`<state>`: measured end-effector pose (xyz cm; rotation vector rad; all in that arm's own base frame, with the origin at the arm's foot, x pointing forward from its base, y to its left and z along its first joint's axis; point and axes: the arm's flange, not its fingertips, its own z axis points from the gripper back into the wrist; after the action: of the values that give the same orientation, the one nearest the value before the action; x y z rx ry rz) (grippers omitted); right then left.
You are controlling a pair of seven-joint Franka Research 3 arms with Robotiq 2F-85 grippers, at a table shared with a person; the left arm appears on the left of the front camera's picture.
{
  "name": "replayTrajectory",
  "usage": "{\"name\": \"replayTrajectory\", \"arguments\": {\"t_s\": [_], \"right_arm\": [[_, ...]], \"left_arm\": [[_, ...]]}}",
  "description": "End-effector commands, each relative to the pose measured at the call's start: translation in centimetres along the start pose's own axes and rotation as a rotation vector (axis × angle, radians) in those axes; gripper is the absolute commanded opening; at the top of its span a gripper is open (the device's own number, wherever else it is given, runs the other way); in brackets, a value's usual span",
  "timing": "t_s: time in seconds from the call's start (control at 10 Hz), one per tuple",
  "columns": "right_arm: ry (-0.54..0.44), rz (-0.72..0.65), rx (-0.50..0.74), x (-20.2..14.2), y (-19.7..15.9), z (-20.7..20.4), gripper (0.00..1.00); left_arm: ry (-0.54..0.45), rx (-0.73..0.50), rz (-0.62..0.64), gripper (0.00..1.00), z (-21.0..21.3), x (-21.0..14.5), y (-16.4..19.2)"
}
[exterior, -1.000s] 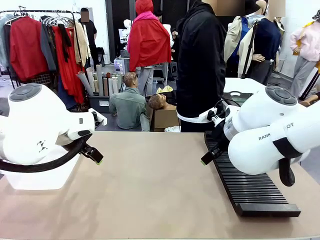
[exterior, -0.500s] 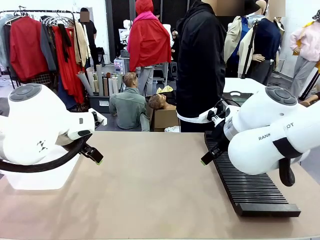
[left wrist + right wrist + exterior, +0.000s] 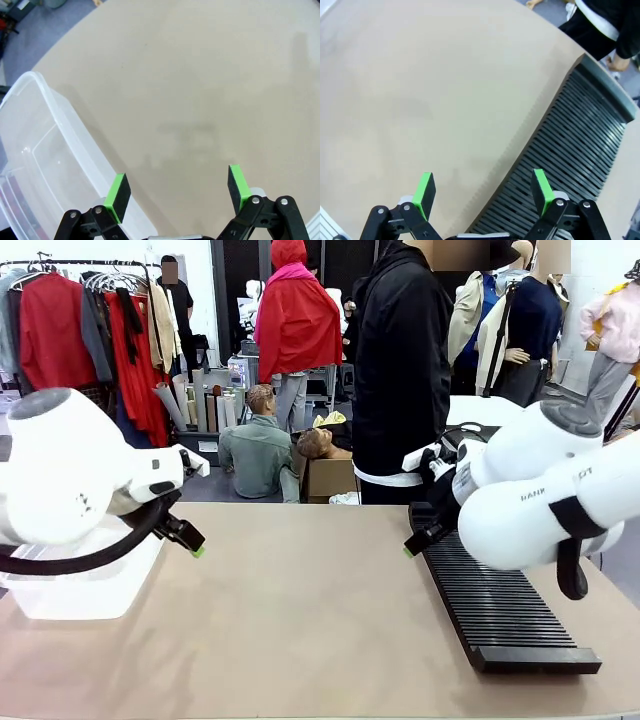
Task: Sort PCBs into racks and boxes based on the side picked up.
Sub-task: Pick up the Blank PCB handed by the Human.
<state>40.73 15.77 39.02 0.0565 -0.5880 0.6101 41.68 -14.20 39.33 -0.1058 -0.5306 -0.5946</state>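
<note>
Far left: a clear tub point(image 3: 62, 602) sits on the tan table point(image 3: 300, 630) at its left edge, partly behind the bulk of the white left arm. In the left wrist view the tub's rounded rim runs down the left side of the picture. One green pad point(image 3: 118, 196) hangs right at that rim; over it or just beside it, I cannot tell.

Left gripper point(image 3: 178, 191): jaws spread wide, nothing between them, bare table top beyond. Seen from the front it hangs above the table just right of the tub, tip angled down and to the right.

Middle: plain table top. A person in a black top point(image 3: 400, 370) stands at the far edge, a little right of centre.

Right gripper point(image 3: 483, 191): jaws also spread wide, gripping nothing. It hovers over the left long edge of the rack point(image 3: 500, 605), one pad above the table, the other above the slots. From the front its tip sits near the rack's far left corner, clear of the surface.

Far right: the rack lies flat on the table, long and black. Its narrow slots run crosswise, and it stretches from the far edge toward the near one, partly under the right arm
</note>
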Motion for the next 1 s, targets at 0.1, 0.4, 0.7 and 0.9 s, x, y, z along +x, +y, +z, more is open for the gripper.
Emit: {"name": "replayTrajectory", "arguments": {"t_s": [0.1,0.4,0.7,0.9], "right_arm": [[-0.002,0.0,0.108,1.9,-4.3,2.2,1.0],[0.026,-0.016,0.26,4.1,-9.7,4.2,1.0],[0.035,-0.069,0.331,5.2,-14.1,5.5,1.0],[-0.02,-0.123,0.386,3.9,-16.3,6.9,1.0]], "left_arm": [[0.015,-0.126,-0.018,1.0,1.6,2.3,4.4],[0.008,-0.239,0.011,1.0,3.5,5.4,8.8],[0.044,-0.432,0.066,1.0,5.1,6.4,12.6],[0.001,-0.519,0.102,1.0,7.2,4.9,15.5]]}}
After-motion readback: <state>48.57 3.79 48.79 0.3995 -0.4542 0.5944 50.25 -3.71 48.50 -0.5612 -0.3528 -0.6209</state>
